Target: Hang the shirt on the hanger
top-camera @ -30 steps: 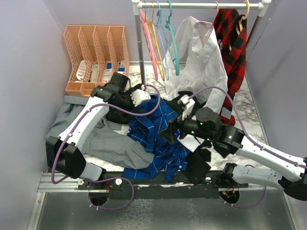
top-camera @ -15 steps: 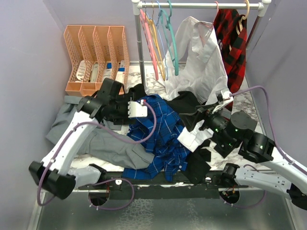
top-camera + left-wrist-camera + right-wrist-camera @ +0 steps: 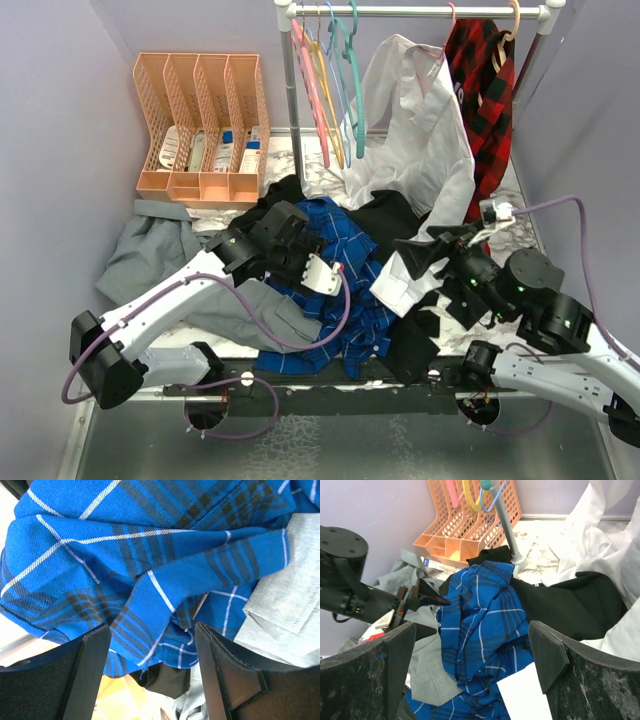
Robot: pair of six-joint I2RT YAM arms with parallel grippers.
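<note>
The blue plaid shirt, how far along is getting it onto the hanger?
Nothing looks done yet: the shirt lies crumpled on the table and the hanger hangs bare on the rail. In hand: the left gripper is open close over the plaid fabric, not gripping; the right gripper is open and empty. Left: grasp the shirt, fetch the hanger, dress it.

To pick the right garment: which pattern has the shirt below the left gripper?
Royal-blue plaid shirt, thin white lines; clearest in left wrist view.

Teal hanger (image 3: 357,95) tight between neighbouring hangers (image 3: 313,90) and white shirt (image 3: 422,130); rack post (image 3: 291,100) alongside.
</note>
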